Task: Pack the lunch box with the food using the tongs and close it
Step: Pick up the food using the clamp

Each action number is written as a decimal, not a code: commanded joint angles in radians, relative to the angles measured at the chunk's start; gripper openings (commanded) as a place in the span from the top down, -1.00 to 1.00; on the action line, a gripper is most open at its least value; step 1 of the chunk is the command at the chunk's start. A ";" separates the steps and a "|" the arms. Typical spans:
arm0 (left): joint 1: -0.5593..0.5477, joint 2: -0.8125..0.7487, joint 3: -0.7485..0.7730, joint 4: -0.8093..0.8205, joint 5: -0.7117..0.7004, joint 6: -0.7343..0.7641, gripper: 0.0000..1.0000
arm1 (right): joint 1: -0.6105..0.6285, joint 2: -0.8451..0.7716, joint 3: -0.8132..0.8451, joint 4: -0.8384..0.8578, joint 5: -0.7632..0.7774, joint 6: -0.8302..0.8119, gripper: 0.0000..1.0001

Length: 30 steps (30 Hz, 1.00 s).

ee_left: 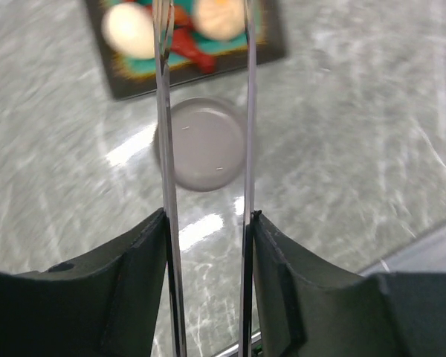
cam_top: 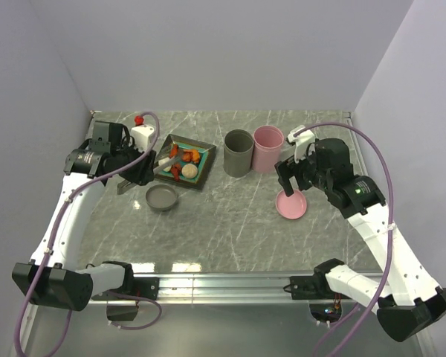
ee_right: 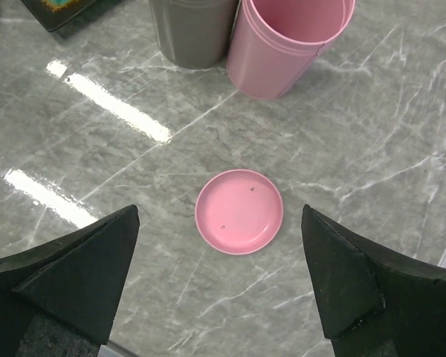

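Left end effector [ee_left: 208, 216] is clamped on the tongs [ee_left: 163, 111], which reach over the food [ee_left: 130, 31] on the plate [cam_top: 204, 143]; right end effector [ee_right: 219, 212] hangs wide apart above the pink lid [ee_right: 239, 212]. IMO: straddle one chunk w/ the tips, squeeze gently, lift straight up before swinging toward the grey cup [cam_top: 238, 154].

One grey container [cam_top: 238, 153], one pink container [cam_top: 268, 148]. One grey lid [cam_top: 162, 198], one pink lid [cam_top: 291, 204]. One plate [cam_top: 208, 158], two pale balls [ee_left: 128, 31], one pair of tongs [ee_left: 166, 149].
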 commanded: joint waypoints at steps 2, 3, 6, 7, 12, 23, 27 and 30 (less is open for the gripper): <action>0.005 -0.016 0.006 0.069 -0.194 -0.125 -0.04 | -0.022 -0.010 0.018 -0.007 -0.053 0.045 -0.93; 0.005 -0.019 0.000 0.080 -0.223 -0.129 -0.05 | -0.022 -0.011 0.016 -0.007 -0.056 0.043 -0.93; 0.005 -0.019 -0.031 0.092 -0.269 -0.145 -0.07 | -0.026 -0.010 0.016 -0.005 -0.064 0.048 -0.93; 0.005 -0.013 -0.040 0.094 -0.277 -0.148 -0.08 | -0.028 -0.010 0.018 -0.002 -0.065 0.048 -0.93; 0.005 0.013 -0.099 0.134 -0.311 -0.162 -0.08 | -0.029 -0.010 0.013 0.001 -0.070 0.049 -0.93; 0.005 0.126 -0.145 0.241 -0.323 -0.209 -0.02 | -0.033 -0.008 0.021 0.002 -0.061 0.045 -0.93; 0.005 0.162 -0.142 0.262 -0.305 -0.215 -0.02 | -0.031 -0.010 0.012 0.001 -0.061 0.043 -0.94; 0.003 0.179 -0.140 0.272 -0.294 -0.218 -0.02 | -0.033 -0.013 0.006 0.005 -0.062 0.040 -0.94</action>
